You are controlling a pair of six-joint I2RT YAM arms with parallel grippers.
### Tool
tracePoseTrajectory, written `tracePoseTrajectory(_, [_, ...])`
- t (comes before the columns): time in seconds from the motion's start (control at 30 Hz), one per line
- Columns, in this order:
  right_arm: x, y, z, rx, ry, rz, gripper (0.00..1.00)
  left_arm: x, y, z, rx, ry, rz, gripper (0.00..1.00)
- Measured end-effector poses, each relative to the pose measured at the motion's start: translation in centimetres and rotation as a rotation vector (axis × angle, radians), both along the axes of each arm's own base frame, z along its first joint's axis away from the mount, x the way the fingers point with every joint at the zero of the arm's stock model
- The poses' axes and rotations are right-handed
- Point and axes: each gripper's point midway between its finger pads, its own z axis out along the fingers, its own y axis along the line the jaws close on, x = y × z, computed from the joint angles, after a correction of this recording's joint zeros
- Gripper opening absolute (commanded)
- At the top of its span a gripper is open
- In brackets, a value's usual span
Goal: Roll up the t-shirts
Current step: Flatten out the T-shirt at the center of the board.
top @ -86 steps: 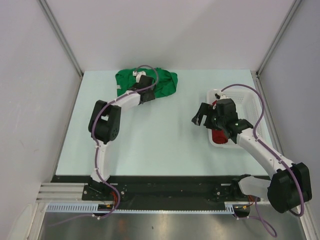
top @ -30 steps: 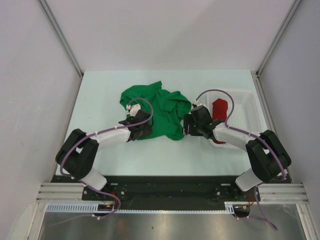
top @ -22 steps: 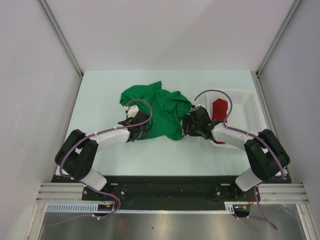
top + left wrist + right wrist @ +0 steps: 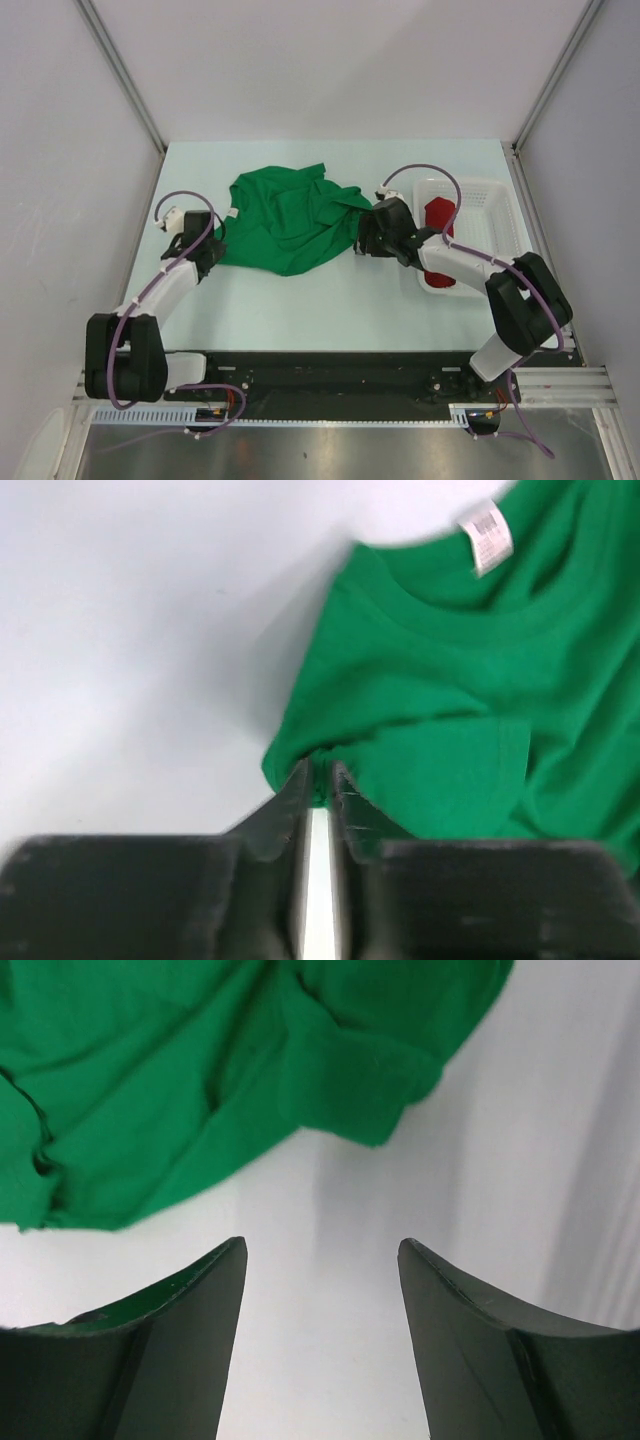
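Cloth lay in loose folds across the middle of the table [image 4: 300, 300]: the green t-shirt [image 4: 285, 220] was crumpled there, with its white neck label [image 4: 487, 535] toward its left side. The left gripper [image 4: 318, 780] held its fingers pressed together on the shirt's left edge, pinching a small fold of green fabric. The right gripper [image 4: 320, 1250] stood at the shirt's right side with its fingers spread apart and nothing between them, the green cloth just beyond the tips. The red t-shirt [image 4: 438, 212], rolled up, sat in the white mesh basket [image 4: 505, 215] at the right of the table, partly hidden by the right arm.
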Motion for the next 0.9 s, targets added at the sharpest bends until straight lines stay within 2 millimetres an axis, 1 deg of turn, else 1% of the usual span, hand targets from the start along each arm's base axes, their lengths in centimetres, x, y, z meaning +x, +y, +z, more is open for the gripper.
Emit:
tracePoseTrajectory(0.03, [0.6, 0.3, 0.3, 0.002, -0.010, -0.004, 0.67, 0.2, -0.5, 0.1, -0.015, -0.006, -0.025, 0.43])
tracePoseTrajectory(0.07, [1.2, 0.4, 0.4, 0.003, -0.018, -0.011, 0.67, 0.3, -0.8, 0.1, -0.020, -0.008, -0.048, 0.48])
tracePoseTrajectory(0.13, [2.3, 0.6, 0.5, 0.004, -0.027, -0.021, 0.66, 0.3, -1.6, 0.6, -0.025, -0.021, -0.090, 0.55])
tracePoseTrajectory(0.17, [2.9, 0.6, 0.5, 0.002, -0.029, -0.027, 0.66, 0.3, -1.9, 1.2, -0.015, -0.033, -0.115, 0.56])
tracePoseTrajectory(0.23, [3.9, 0.2, 0.1, -0.012, -0.030, -0.047, 0.66, 0.1, -3.1, 2.3, 0.010, -0.061, -0.171, 0.56])
tracePoseTrajectory(0.3, [4.7, -0.6, -0.5, -0.037, -0.029, -0.074, 0.65, -0.3, -5.2, 3.5, 0.040, -0.092, -0.256, 0.55])
tracePoseTrajectory(0.37, [5.0, -1.3, -1.4, -0.061, -0.017, -0.093, 0.65, -0.6, -7.0, 3.9, 0.057, -0.098, -0.326, 0.54])
tracePoseTrajectory(0.43, [5.4, -2.1, -2.3, -0.081, -0.007, -0.115, 0.65, -0.9, -8.3, 3.4, 0.074, -0.076, -0.379, 0.53])
tracePoseTrajectory(0.57, [5.6, -2.8, -3.8, -0.110, 0.016, -0.130, 0.64, -0.8, -9.7, 1.4, 0.100, 0.011, -0.436, 0.50])
tracePoseTrajectory(0.63, [5.8, -2.8, -4.1, -0.113, 0.014, -0.128, 0.64, -0.2, -10.2, 0.7, 0.113, 0.051, -0.453, 0.50])
tracePoseTrajectory(0.7, [6.0, -2.7, -4.1, -0.110, 0.006, -0.127, 0.62, 0.9, -10.8, 0.4, 0.129, 0.075, -0.467, 0.50])
tracePoseTrajectory(0.73, [6.1, -2.7, -4.0, -0.108, 0.001, -0.126, 0.62, 1.3, -11.0, 0.4, 0.134, 0.081, -0.471, 0.50])
tracePoseTrajectory(0.9, [6.9, -2.2, -3.2, -0.087, -0.032, -0.128, 0.57, 4.5, -12.3, 0.9, 0.166, 0.096, -0.480, 0.47])
